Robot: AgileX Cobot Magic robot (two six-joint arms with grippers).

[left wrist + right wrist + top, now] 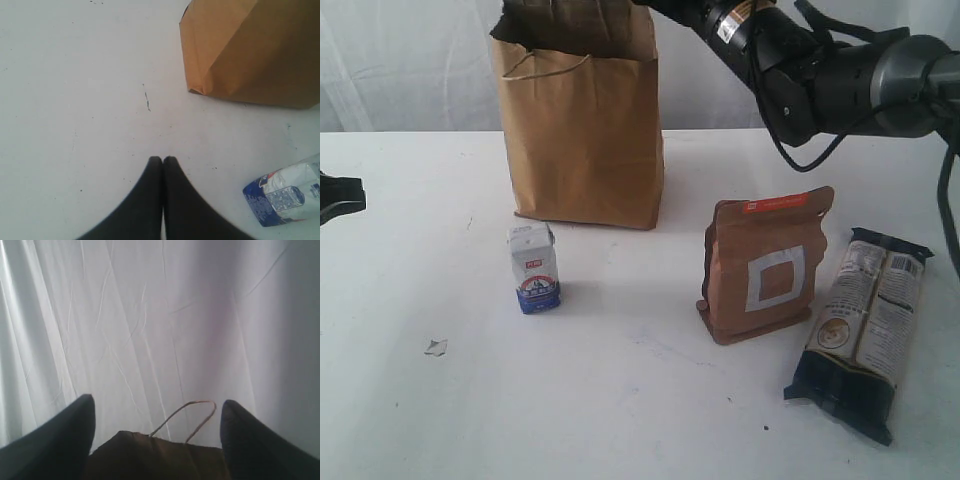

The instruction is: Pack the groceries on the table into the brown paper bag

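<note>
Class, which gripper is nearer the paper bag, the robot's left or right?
Right. The right gripper hangs open just above the bag; the left gripper, shut, sits low over the table, well off to the bag's side.

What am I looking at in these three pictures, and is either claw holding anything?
It is a two-armed robot packing groceries. The wide picture looks across the white table; the other two come from cameras on each wrist. The left gripper hangs shut and empty over the table. The right gripper is open and empty at the top of the brown paper bag. On the table stand a small white-blue carton and a copper-brown pouch; a long dark-blue and cream packet lies flat.
</note>
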